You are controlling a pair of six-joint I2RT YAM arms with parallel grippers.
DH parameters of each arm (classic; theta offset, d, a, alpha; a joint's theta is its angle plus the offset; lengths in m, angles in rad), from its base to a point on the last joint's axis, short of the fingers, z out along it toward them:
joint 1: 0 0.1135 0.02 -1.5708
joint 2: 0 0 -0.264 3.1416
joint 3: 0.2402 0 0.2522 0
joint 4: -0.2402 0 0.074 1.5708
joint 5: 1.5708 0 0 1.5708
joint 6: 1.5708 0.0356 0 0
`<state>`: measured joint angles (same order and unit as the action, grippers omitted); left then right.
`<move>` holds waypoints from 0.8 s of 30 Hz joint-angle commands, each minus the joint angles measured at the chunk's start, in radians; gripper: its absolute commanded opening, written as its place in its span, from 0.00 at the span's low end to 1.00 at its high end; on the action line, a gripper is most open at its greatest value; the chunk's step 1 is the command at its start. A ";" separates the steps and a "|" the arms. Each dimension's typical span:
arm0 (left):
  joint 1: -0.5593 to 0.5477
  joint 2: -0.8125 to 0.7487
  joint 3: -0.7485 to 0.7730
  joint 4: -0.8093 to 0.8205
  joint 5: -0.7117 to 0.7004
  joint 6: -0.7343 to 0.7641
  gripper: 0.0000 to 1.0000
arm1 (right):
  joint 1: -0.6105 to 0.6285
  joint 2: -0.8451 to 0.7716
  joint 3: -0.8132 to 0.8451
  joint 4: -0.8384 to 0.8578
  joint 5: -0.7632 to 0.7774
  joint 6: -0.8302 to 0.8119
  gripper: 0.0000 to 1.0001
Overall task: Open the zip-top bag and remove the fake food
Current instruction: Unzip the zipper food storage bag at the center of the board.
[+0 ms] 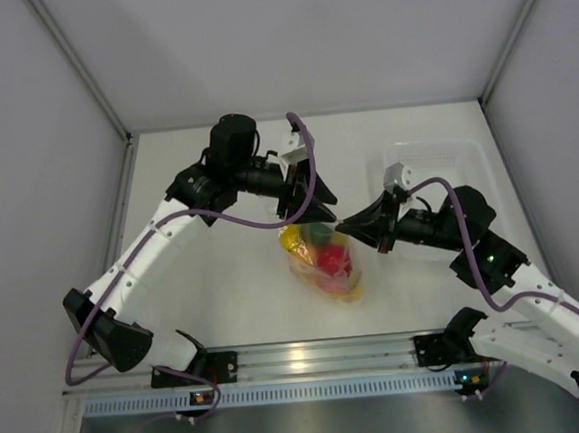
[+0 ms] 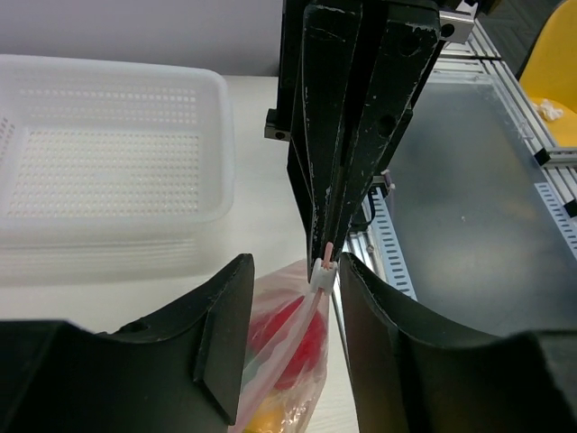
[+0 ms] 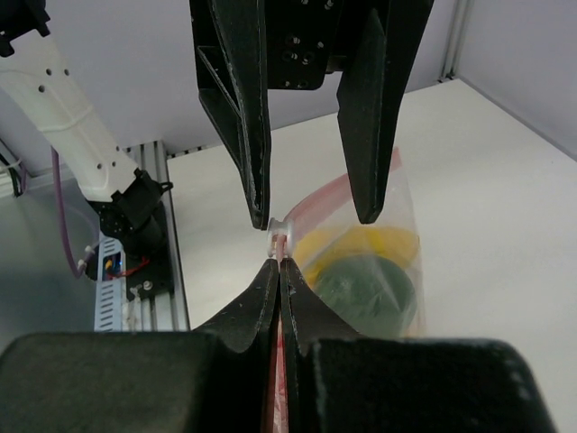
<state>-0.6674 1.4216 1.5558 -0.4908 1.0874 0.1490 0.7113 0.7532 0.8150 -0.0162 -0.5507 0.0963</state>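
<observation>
Right, we saw right end effector (image 3: 279,263) clamped on the pink strip (image 3: 317,198) of the zip-top bag (image 1: 324,269), left end effector (image 3: 314,219) gaping around its slider (image 2: 322,268). Bag, fake food (image 1: 331,260) inside, sat left of the basket (image 2: 108,153).

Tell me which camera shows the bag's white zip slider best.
Right wrist: the white slider sits clear just beyond the shut right gripper, pink strip curving off it. Left wrist shows it too, inside the open left gripper; overhead it is just a tiny speck.

Clear zip-top bag (image 1: 305,269) — pink strip (image 3: 315,200), red, yellow, green fake food (image 1: 333,261).
</observation>
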 commanded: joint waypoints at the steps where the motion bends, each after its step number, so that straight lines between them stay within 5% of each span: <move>1: -0.015 -0.007 0.017 0.041 0.031 0.020 0.49 | 0.016 -0.028 0.006 0.102 0.015 -0.018 0.00; 13: -0.035 -0.013 -0.010 0.043 0.046 0.020 0.28 | 0.014 -0.041 0.006 0.093 0.040 -0.018 0.00; 16: -0.037 -0.010 -0.010 0.043 0.049 0.017 0.13 | 0.014 -0.048 0.006 0.096 0.052 -0.017 0.00; 21: -0.037 -0.012 -0.017 0.043 0.054 0.014 0.11 | 0.014 -0.055 0.004 0.097 0.069 -0.015 0.00; 24: -0.037 -0.015 -0.020 0.043 0.063 0.012 0.18 | 0.014 -0.063 0.004 0.102 0.071 -0.009 0.00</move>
<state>-0.7013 1.4292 1.5455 -0.4824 1.1057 0.1520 0.7116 0.7231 0.8112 -0.0151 -0.4969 0.0963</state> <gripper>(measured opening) 0.183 0.008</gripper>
